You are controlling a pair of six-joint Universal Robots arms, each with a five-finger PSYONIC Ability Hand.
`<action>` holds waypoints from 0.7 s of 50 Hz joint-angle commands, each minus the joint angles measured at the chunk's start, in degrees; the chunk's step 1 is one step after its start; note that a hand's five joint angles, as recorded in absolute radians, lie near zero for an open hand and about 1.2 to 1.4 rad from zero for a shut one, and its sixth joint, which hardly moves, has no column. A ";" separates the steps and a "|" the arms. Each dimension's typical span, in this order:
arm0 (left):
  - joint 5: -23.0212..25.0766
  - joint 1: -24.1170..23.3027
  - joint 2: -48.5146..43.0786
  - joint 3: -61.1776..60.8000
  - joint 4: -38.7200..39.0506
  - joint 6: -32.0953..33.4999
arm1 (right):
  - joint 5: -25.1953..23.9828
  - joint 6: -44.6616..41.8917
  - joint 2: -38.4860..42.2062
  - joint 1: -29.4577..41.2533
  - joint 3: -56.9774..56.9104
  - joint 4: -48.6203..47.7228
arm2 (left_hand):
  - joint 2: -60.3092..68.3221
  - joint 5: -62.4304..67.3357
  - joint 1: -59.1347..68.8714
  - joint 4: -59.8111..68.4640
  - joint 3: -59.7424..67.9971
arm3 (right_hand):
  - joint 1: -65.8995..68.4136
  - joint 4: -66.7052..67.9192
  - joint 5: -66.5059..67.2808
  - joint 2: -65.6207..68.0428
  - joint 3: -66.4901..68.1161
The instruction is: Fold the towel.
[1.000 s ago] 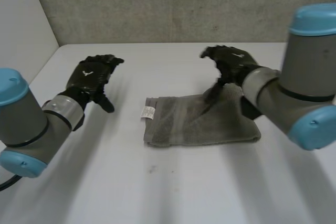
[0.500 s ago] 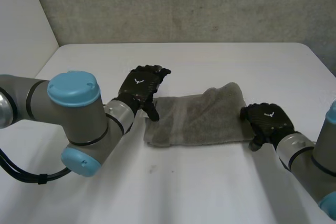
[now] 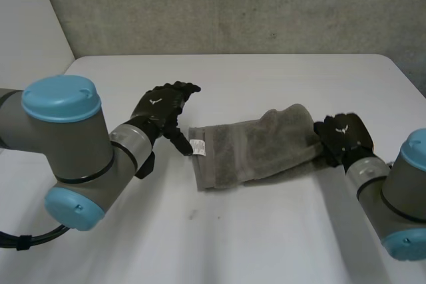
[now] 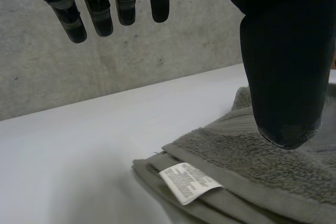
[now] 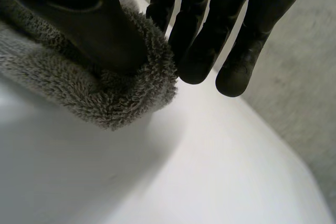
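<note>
From the head view, the towel (image 3: 256, 154) is a grey terry oblong, folded into thick layers. It lies slantwise on the smooth white table (image 3: 266, 237), with its right end humped up. A small white label (image 3: 198, 147) sits at the towel's left end. The left hand (image 3: 162, 106) is just beside that end, with its thumb reaching toward the label. The right hand (image 3: 344, 136) is at the towel's right end. A rough concrete wall (image 3: 233, 4) stands beyond the towel.

Half a second ago the towel lay squarer and the left hand covered its label corner. That hand has since drawn back off it. The towel's left end has swung, and the right hand has come from beside the towel onto its right end.

In the left wrist view, the left hand is released. Its fingers (image 4: 97, 11) are straight and apart in the air, and the thumb (image 4: 283, 66) hangs over the towel's (image 4: 252, 177) ribbed border. The printed label (image 4: 188, 182) lies flat on the lower layers.

In the right wrist view, the thumb (image 5: 89, 24) sinks into the towel's (image 5: 115, 93) looped pile. The fingers (image 5: 202, 40) are straight on the far side of that end, so the right hand is grasping the towel's end between thumb and fingers.
</note>
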 commanded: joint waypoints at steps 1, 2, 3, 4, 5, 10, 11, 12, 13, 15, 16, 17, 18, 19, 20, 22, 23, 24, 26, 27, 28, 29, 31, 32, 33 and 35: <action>-0.02 2.58 3.04 -2.36 0.05 0.30 | -0.53 -7.25 -0.69 10.17 -9.63 0.22 | 0.54 -1.31 0.10 0.56 0.58 | 4.06 3.15 3.30 5.50 3.35; -0.02 3.37 3.82 -2.79 0.05 0.30 | -0.79 -8.75 -0.08 13.95 -12.27 0.31 | 0.54 -1.31 0.10 0.56 0.58 | 4.06 3.15 3.30 5.50 3.35; -0.02 3.37 3.83 -2.79 0.05 0.30 | -0.79 -8.76 -0.07 13.99 -12.29 0.31 | 0.54 -1.31 0.10 0.56 0.58 | 4.06 3.15 3.30 5.50 3.35; -0.02 4.16 4.35 -3.32 -0.04 0.30 | -1.40 -10.15 0.97 17.21 -14.47 0.48 | 0.54 -1.31 0.10 0.56 0.58 | 4.06 3.15 3.30 5.50 3.35; -0.02 4.86 5.14 -4.02 -0.04 0.21 | -1.41 -10.17 0.98 17.24 -14.49 0.49 | 0.54 -1.31 0.10 0.56 0.58 | 4.06 3.15 3.30 5.50 3.35; 0.07 7.23 7.60 -6.22 0.13 0.21 | -9.56 -16.48 6.85 27.76 -18.62 1.19 | 0.54 -1.31 0.10 0.56 0.58 | 4.06 3.15 3.30 5.50 3.35; 0.07 8.11 8.48 -7.01 0.22 0.21 | -9.58 -16.49 6.87 27.79 -18.62 1.19 | 0.54 -1.31 0.10 0.56 0.58 | 4.06 3.15 3.30 5.50 3.35; 0.07 8.12 8.49 -7.01 0.22 0.21 | -12.11 -18.06 8.52 30.05 -18.80 1.45 | 0.54 -1.31 0.10 0.56 0.58 | 4.06 3.15 3.30 5.50 3.35; 0.16 9.08 9.18 -7.71 0.31 0.21 | -12.13 -18.08 8.54 30.07 -18.80 1.45 | 0.54 -1.31 0.10 0.56 0.58 | 4.06 3.15 3.30 5.50 3.35; 0.16 9.96 9.71 -8.24 0.31 0.21 | -14.32 -20.44 11.51 32.87 -18.62 2.59 | 0.54 -1.31 0.10 0.56 0.58 | 4.06 3.15 3.30 5.50 3.35; 0.25 10.57 10.15 -8.77 0.31 0.21 | -14.33 -20.45 11.53 32.88 -18.62 2.60 | 0.54 -1.31 0.10 0.56 0.58 | 4.06 3.15 3.30 5.50 3.35; 0.25 10.58 10.16 -8.77 0.31 0.21 | -14.16 -20.97 12.66 33.41 -18.80 4.07 | 0.54 -1.31 0.10 0.56 0.58 | 4.06 3.15 3.30 5.50 3.35; 0.33 10.93 10.33 -9.29 0.31 0.13 | -13.72 -20.98 13.37 33.41 -18.97 6.00 | 0.54 -1.31 0.10 0.56 0.58 | 4.06 3.15 3.30 5.50 3.35; 0.42 11.19 10.42 -9.56 0.31 0.13 | -13.71 -20.98 13.37 33.41 -18.97 6.02 | 0.54 -1.31 0.10 0.56 0.58 | 4.06 3.15 3.30 5.50 3.35; 0.42 11.20 10.42 -9.56 0.31 0.13 | -13.11 -20.80 13.46 33.41 -19.06 7.42 | 0.54 -1.31 0.10 0.56 0.58 | 4.06 3.15 3.30 5.50 3.35; 0.51 11.20 10.42 -9.91 0.31 0.21 | -12.58 -20.19 13.29 33.33 -19.06 8.30 | 0.37 -1.48 -0.07 0.39 0.41 | 4.06 3.15 3.30 5.50 3.35; 0.51 11.28 10.42 -10.00 0.40 0.21 | -11.79 -19.40 12.68 33.06 -19.06 8.74 | 0.54 -1.32 0.10 0.55 0.58 | -9.04 -9.95 -9.79 -7.60 -9.74; 0.60 11.37 10.42 -9.91 0.40 0.21 | -11.78 -19.40 12.67 33.06 -19.06 8.75 | 0.54 -1.31 0.10 0.56 0.58 | -9.17 -10.08 -9.93 -7.73 -9.87; 0.60 11.37 10.42 -9.74 0.48 0.21 | -9.42 -15.46 9.96 32.71 -18.62 9.01 | 0.54 -1.31 0.10 0.56 0.58 | -52.19 -53.11 -52.95 -50.76 -52.90; 0.60 11.37 10.33 -9.30 0.49 0.13 | -9.41 -15.44 9.95 32.71 -18.62 9.01 | 0.54 -1.31 0.10 0.56 0.58 | -52.40 -53.31 -53.16 -50.96 -53.10; 0.60 11.37 10.33 -9.30 0.49 0.13 | -8.02 -12.22 8.03 32.62 -18.36 9.01 | 0.54 -1.31 0.10 0.56 0.58 | -60.06 -60.97 -60.82 -58.62 -60.77; 0.60 11.37 10.16 -8.86 0.49 0.13 | -6.35 -8.53 6.19 32.36 -18.18 9.01 | 0.54 -1.31 0.10 0.56 0.58 | -61.80 -62.71 -62.56 -60.36 -62.51; 0.60 11.20 9.90 -8.25 0.57 0.13 | -4.85 -4.58 4.60 31.92 -17.92 9.10 | 0.54 -1.31 0.10 0.56 0.58 | -63.32 -64.23 -64.08 -61.88 -64.02; 0.51 10.94 9.63 -7.55 0.49 0.13 | -4.84 -4.54 4.59 31.92 -17.92 9.10 | 0.54 -1.31 0.10 0.56 0.58 | -63.33 -64.24 -64.09 -61.90 -64.04; 0.51 10.93 9.63 -7.54 0.49 0.13 | -3.53 -0.54 3.28 31.48 -17.74 9.19 | 0.54 -1.31 0.10 0.56 0.58 | -65.94 -66.85 -66.70 -64.50 -66.65; 0.42 10.41 9.28 -6.05 0.40 -0.05 | -2.38 3.46 2.12 30.86 -17.57 9.45 | 0.54 -1.31 0.10 0.56 0.58 | -65.94 -66.85 -66.70 -64.50 -66.65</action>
